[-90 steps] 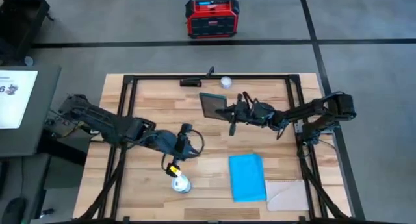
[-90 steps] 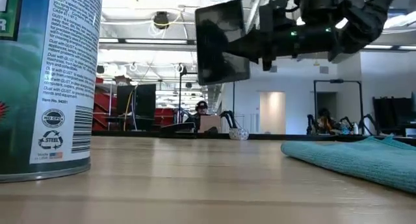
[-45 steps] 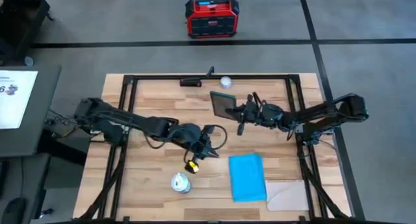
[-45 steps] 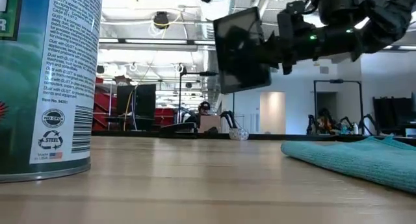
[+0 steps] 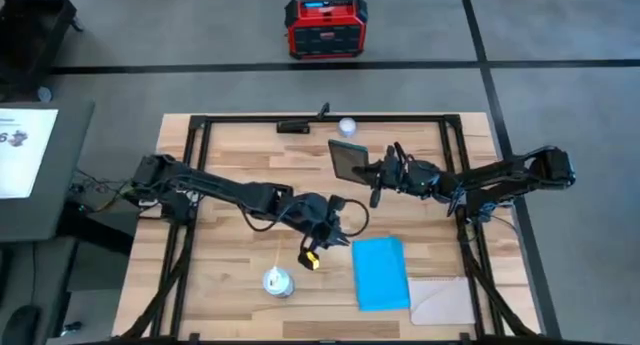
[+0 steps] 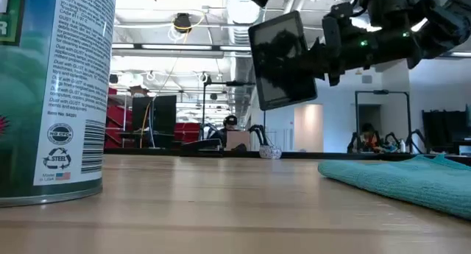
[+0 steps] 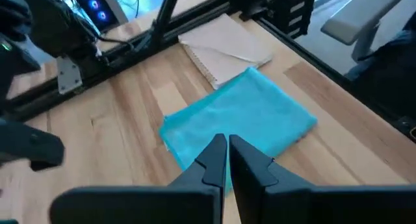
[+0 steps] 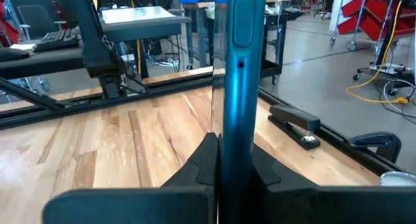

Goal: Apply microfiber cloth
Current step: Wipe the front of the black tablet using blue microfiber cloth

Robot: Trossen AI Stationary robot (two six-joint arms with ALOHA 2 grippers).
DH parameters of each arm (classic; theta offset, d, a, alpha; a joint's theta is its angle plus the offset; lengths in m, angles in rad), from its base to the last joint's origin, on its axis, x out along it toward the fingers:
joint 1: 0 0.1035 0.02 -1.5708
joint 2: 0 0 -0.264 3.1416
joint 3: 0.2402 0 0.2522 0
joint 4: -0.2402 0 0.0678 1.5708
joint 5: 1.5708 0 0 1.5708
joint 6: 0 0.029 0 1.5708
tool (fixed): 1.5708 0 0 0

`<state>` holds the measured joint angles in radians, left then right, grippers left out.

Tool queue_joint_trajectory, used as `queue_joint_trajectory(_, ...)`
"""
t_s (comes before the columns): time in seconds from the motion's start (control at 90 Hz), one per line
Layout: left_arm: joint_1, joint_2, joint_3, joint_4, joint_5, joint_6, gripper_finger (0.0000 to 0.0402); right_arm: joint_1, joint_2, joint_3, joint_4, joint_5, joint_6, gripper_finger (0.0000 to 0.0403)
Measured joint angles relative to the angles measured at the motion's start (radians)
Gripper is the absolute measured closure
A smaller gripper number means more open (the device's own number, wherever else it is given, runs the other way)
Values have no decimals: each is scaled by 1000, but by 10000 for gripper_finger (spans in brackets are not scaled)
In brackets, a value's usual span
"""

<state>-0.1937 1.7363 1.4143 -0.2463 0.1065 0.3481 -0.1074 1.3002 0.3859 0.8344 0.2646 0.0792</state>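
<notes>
The left gripper (image 5: 322, 247) hangs over the middle of the worktop (image 5: 230, 275) with its jaws pressed together and nothing between them; in the left wrist view the microfiber cloth (image 7: 240, 123) lies flat on the wood just ahead of the jaw tips, its near edge almost under them, and the pale beige sheet (image 7: 224, 45) rests beyond the cloth's far side. The right gripper (image 5: 378, 175) is raised above the worktop, its jaws clamped on the lower edge of the dark tablet (image 6: 283, 59), which stands upright out of them; the right wrist view shows only its teal edge rising straight from between the jaws. In the high view the cloth (image 5: 380, 273) lies nearer the front edge than the held tablet, apart from it, with the spray can (image 5: 277, 282) off to the left of the left jaws. As I judge it, the step in hand is the left arm's approach to pick up the cloth, while the right arm presents the tablet for wiping. The next move calls for the left jaws to part, drop onto the cloth's near edge, and pinch a fold of the soft fabric firmly enough that it lifts clear without dragging the beige sheet along.
</notes>
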Motion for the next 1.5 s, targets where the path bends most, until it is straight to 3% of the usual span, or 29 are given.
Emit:
queue_joint_trajectory(0.356, 16, 23, -1, -4, 21, -6, 402, 0, -13, 0, -18, 0, 0, 394)
queue_joint_trajectory(0.622, 41, 137, 0, 38, 53, -36, 402, 0, -24, 2, -42, -1, 2, 394)
queue_joint_trajectory(1.3, 54, 314, 197, -169, 55, -38, 401, 0, -34, 2, -75, -5, -1, 394)
queue_joint_trajectory(1.5, 54, 314, 197, -166, 56, -37, 364, -6, -34, 2, -76, -16, -1, 394)
